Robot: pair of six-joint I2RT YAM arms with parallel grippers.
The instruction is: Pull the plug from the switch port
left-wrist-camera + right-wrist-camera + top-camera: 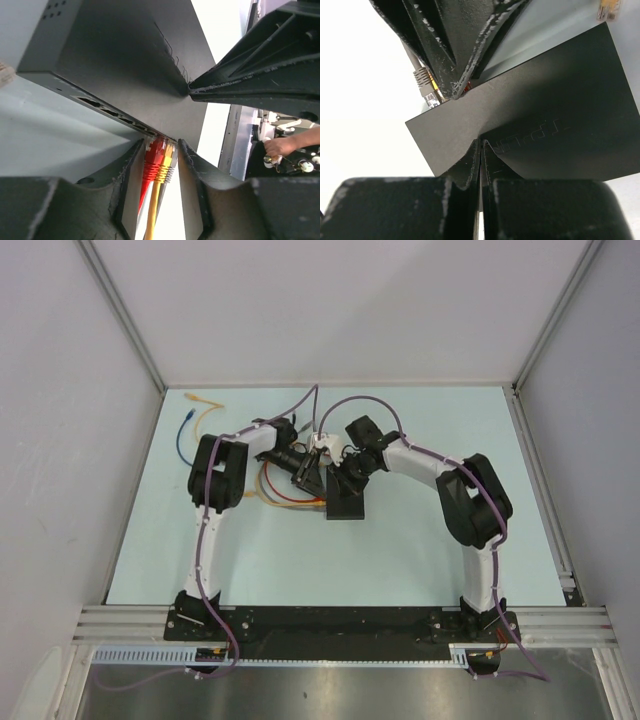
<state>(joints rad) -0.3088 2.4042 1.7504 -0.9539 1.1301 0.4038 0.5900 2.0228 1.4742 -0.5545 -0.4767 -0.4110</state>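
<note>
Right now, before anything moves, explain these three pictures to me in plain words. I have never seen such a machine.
Two robot arms are bolted to the near edge of a pale table. The overhead picture shows both, the left arm and the right arm, meeting over a flat black box, the switch. Loose blue and yellow cables lie near the far left corner. The other two pictures come from cameras on the wrists, each looking along that arm's two fingers. The left fingers stand on either side of a red plug and a yellow plug seated in the switch's port edge. Whether they squeeze yet is unclear. The right fingers are closed together, tips resting on the switch's top face.
</note>
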